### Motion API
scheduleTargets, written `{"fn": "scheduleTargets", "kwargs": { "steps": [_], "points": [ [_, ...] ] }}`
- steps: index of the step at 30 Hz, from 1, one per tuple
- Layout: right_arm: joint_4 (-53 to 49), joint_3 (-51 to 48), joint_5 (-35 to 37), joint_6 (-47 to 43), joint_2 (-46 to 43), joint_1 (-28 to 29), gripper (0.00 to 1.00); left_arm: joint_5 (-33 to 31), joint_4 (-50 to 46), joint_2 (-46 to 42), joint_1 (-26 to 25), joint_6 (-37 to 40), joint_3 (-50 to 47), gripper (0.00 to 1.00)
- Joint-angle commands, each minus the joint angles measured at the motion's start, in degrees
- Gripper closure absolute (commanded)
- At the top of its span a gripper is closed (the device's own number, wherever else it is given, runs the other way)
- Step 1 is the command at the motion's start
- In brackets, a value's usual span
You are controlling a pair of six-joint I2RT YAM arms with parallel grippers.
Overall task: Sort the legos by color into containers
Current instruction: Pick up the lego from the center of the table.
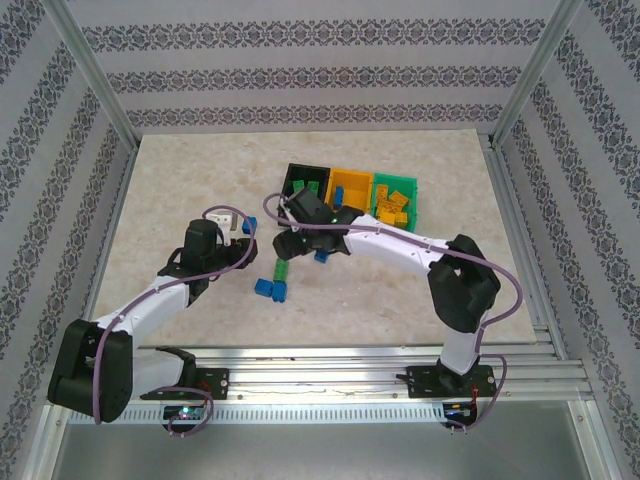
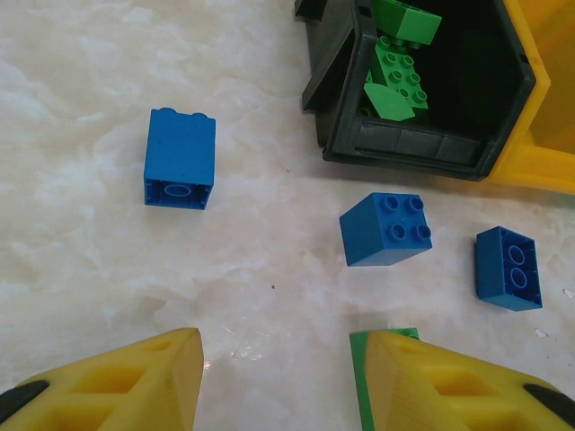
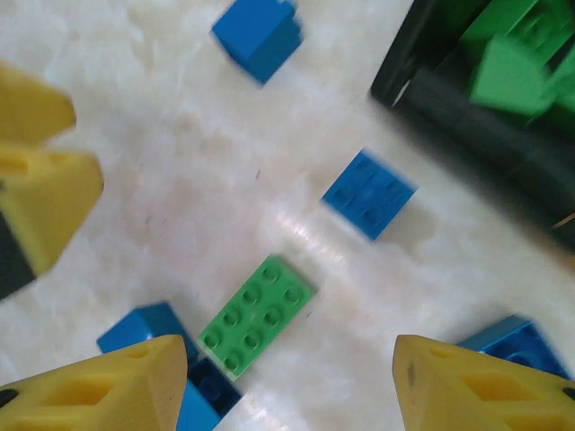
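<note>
The containers stand in a row at the table's middle: black bin (image 1: 298,175), orange bin (image 1: 350,185), green bin (image 1: 410,190). Green legos (image 2: 400,76) lie in the black bin (image 2: 404,148), and yellow-orange legos (image 1: 395,205) in the green bin. Loose on the marble are blue legos (image 2: 180,160) (image 2: 384,229) (image 2: 508,268) and a flat green lego (image 3: 256,314). My left gripper (image 2: 278,377) is open over bare marble, with a green lego's edge (image 2: 359,377) showing beside its right finger. My right gripper (image 3: 305,386) is moving, open and well above the table, toward the flat green lego.
More blue legos (image 1: 265,290) and a green one (image 1: 283,268) lie in front of the bins. My left gripper's yellow finger (image 3: 36,171) appears close on the left in the right wrist view. Metal frame posts and patterned walls ring the table.
</note>
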Motion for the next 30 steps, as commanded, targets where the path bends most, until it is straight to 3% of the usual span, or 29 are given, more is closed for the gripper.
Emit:
{"fn": "scheduleTargets", "kwargs": {
  "steps": [1, 20, 30],
  "points": [
    [-1.2, -2.6, -1.4, 5.1, 1.9, 1.1, 0.35, -1.6, -0.9, -1.3, 0.8, -0.8, 0.2, 0.49],
    [-4.4, 9.8, 4.1, 10.3, 18.1, 5.1, 0.33, -5.1, -1.5, -3.8, 1.0, -1.4, -0.7, 0.49],
    [-3.3, 8.2, 6.4, 9.5, 17.0, 4.8, 0.66, -7.8, -1.5, -6.7, 1.0, -1.8, -2.1, 0.5]
  ]
}}
